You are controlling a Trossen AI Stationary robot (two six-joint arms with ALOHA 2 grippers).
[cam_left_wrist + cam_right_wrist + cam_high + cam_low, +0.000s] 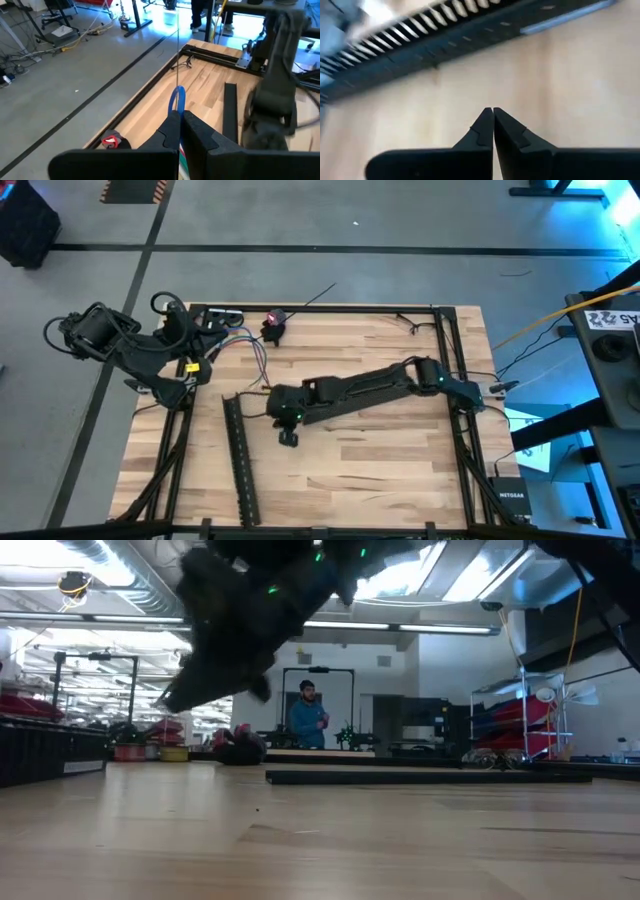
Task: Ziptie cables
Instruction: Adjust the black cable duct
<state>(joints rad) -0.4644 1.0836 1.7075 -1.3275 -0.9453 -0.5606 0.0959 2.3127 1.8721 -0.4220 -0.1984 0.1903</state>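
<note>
My left gripper (179,114) hangs high over the table's far left corner (210,345), shut on the cables. A blue loop (177,97) of them pokes out past its fingertips. A hair-thin dark ziptie (177,55) stands straight out beyond that loop. Blue and red wires (247,345) trail from this gripper toward the table. My right gripper (493,111) is shut with nothing visible between its fingers. It slants down toward the table's left (270,405), clear of the wood (168,702), next to the slotted channel. My left gripper pinches the cable bundle between its two fingers. Red, white and green wires (182,155) show in the slit between the fingers, and the blue loop comes out at their tips. Whether the ziptie is also in the pinch, the fingers hide. The bundle is lifted off the table.
A long black slotted channel (238,465) lies left of centre, running near to far, and shows blurred in the right wrist view (445,35). A small red and black object (272,322) sits by the far edge. A black frame (330,308) rims the table. A person (308,720) stands far behind.
</note>
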